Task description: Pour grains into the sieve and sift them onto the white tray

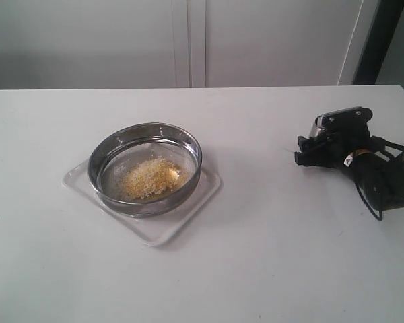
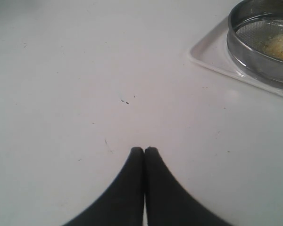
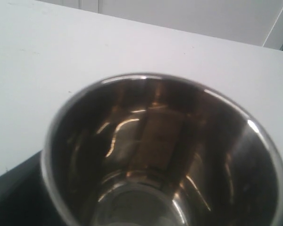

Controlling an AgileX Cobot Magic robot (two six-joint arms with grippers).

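Note:
The sieve (image 1: 99,161), a wide steel ring with mesh, rests on the white tray (image 1: 203,195). A heap of yellow grains (image 1: 151,177) lies in its mesh. At the right, a small steel cup (image 1: 341,120) stands on the table between the fingers of my right gripper (image 1: 318,145). The right wrist view looks down into the cup (image 3: 165,150), which is bare inside, with one dark finger (image 3: 12,193) beside it. The jaws do not press on it yet. My left gripper (image 2: 144,149) is shut and holds nothing, over bare table short of the tray (image 2: 212,56), sieve (image 2: 254,52) and grains (image 2: 280,44).
The white table (image 1: 256,256) stretches around the tray. A pale wall with cabinet panels (image 1: 188,40) stands behind its far edge. Black cables (image 1: 374,195) trail from the right arm at the right edge.

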